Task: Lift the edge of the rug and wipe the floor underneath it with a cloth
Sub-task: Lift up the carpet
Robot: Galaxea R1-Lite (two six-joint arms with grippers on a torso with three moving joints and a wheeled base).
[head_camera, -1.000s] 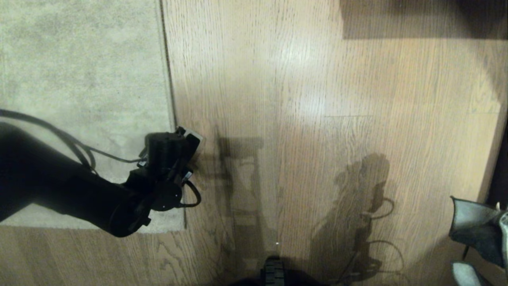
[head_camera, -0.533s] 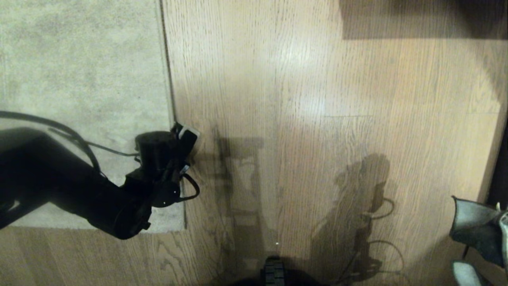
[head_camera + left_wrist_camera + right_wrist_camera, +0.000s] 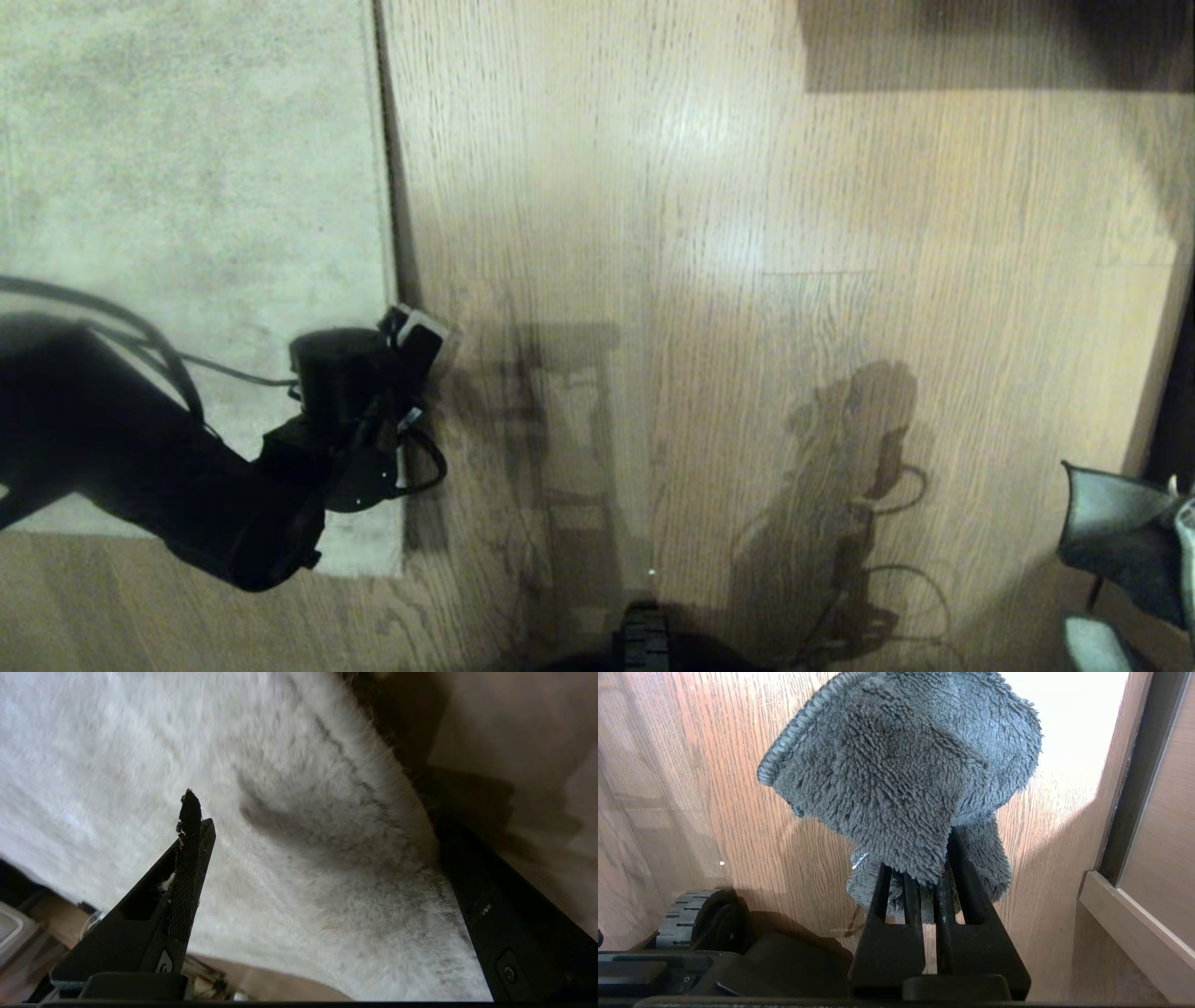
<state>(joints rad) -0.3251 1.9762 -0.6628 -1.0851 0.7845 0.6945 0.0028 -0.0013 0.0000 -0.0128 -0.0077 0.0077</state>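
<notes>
The pale grey-beige rug (image 3: 187, 187) covers the left of the floor (image 3: 747, 233). Its rug edge (image 3: 392, 280) runs straight down to a near corner, with a dark shadow strip beside it. My left gripper (image 3: 415, 336) is at that border, open wide. In the left wrist view the left gripper (image 3: 313, 816) straddles the rug edge (image 3: 397, 826): one finger (image 3: 187, 882) lies over the pile, the other (image 3: 495, 914) on the floor side. The grey fluffy cloth (image 3: 901, 774) hangs from my right gripper (image 3: 924, 868), which is shut on it. The cloth (image 3: 1116, 541) also shows at the lower right.
A dark shadowed block (image 3: 980, 42) lies at the far right. A dark upright frame (image 3: 1172, 392) borders the floor on the right, with a wooden frame (image 3: 1134, 788) close beside the cloth. My base wheel (image 3: 644, 644) sits at the near edge.
My left gripper has drawn back to the left. The rug's border and near corner have shifted left with it, and a dark shadow strip has widened along the border. The right arm is still.
</notes>
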